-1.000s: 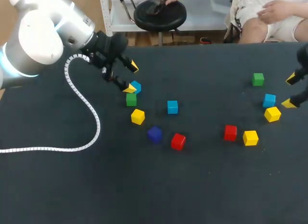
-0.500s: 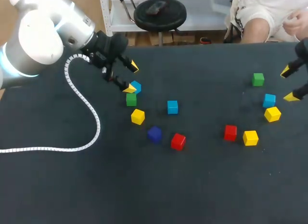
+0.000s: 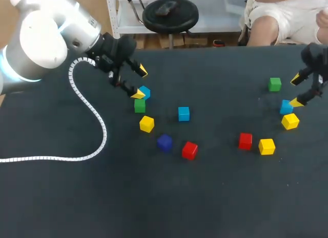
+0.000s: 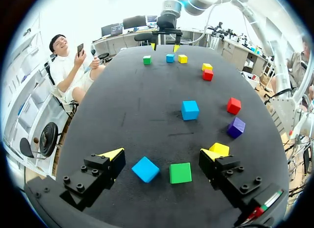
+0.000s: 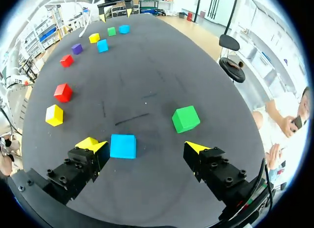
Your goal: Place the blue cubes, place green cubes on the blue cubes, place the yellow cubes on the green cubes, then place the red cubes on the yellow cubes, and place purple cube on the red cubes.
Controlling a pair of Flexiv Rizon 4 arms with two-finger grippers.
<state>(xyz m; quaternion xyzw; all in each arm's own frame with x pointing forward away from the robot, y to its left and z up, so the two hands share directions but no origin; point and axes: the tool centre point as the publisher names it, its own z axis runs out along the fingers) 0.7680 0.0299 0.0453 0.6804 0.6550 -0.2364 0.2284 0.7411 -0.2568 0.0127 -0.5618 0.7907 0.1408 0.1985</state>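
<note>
My left gripper [image 3: 139, 82] hangs open at the table's far left, over a blue cube [image 3: 145, 91] and a green cube [image 3: 139, 105]. In the left wrist view that blue cube [image 4: 145, 168] and green cube [image 4: 180, 172] lie between the spread fingers of the left gripper [image 4: 162, 154], untouched. My right gripper [image 3: 296, 91] is open at the far right, above another blue cube [image 3: 286, 106]. In the right wrist view this blue cube [image 5: 122, 145] sits between the right gripper's [image 5: 144, 145] fingers, close to one of them, with a green cube [image 5: 186, 118] just ahead.
Loose on the dark table lie a yellow cube [image 3: 146, 124], a third blue cube [image 3: 183, 113], the purple cube [image 3: 164, 142] and a red cube [image 3: 189, 150]. To the right lie a red cube [image 3: 245, 141], two yellow cubes [image 3: 266, 146] [image 3: 290, 121] and a green cube [image 3: 274, 84].
My right gripper has moved left and toward the far edge, from beside the yellow cube to over the right blue cube. The left arm and all cubes have stayed put.
</note>
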